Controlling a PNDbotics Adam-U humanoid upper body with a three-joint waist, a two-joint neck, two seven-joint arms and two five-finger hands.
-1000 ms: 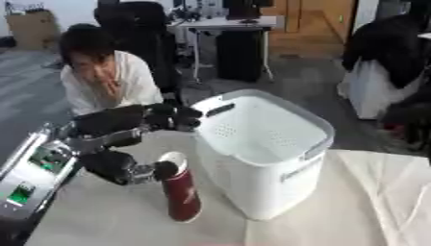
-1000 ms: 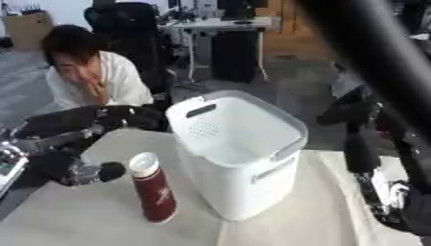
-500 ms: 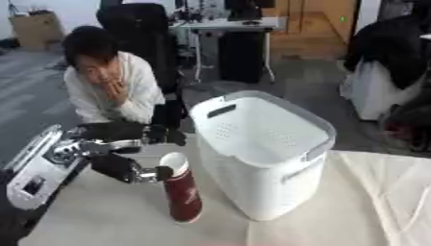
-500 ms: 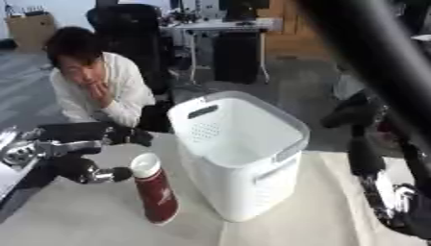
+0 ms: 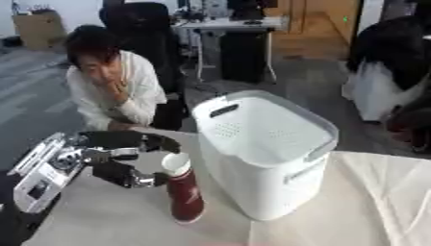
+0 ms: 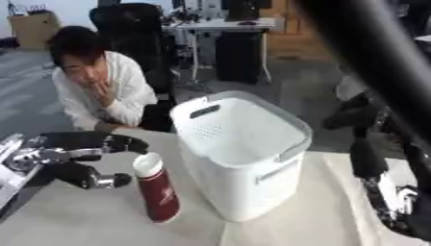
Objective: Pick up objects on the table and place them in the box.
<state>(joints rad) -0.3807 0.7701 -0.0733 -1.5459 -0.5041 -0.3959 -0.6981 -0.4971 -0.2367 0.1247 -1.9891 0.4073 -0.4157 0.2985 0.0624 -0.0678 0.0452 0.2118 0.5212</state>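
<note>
A dark red bottle [image 5: 187, 198] with a white cap [image 5: 175, 163] stands upright on the cloth-covered table, just left of the white box, a tall plastic basket [image 5: 268, 163]. My left hand [image 5: 118, 158] is to the left of the bottle at cap height. Its fingers [image 5: 150, 141] arch over towards the cap and the thumb [image 5: 139, 180] points at the bottle's neck from below. The hand is open, and I cannot tell whether the thumb tip touches the bottle. My right hand [image 6: 394, 194] is raised high at the right edge, to the right of the basket.
A pale cloth [image 5: 370, 202] covers the table. A person in a white top crouches at the far table edge behind my left hand. Office chairs and desks stand further back. My black right arm [image 6: 370, 144] crosses the right side of the right eye view.
My left hand's fingers have drawn back to the left, from the basket rim to just beside the bottle's cap. The bottle and basket stand where they were.
</note>
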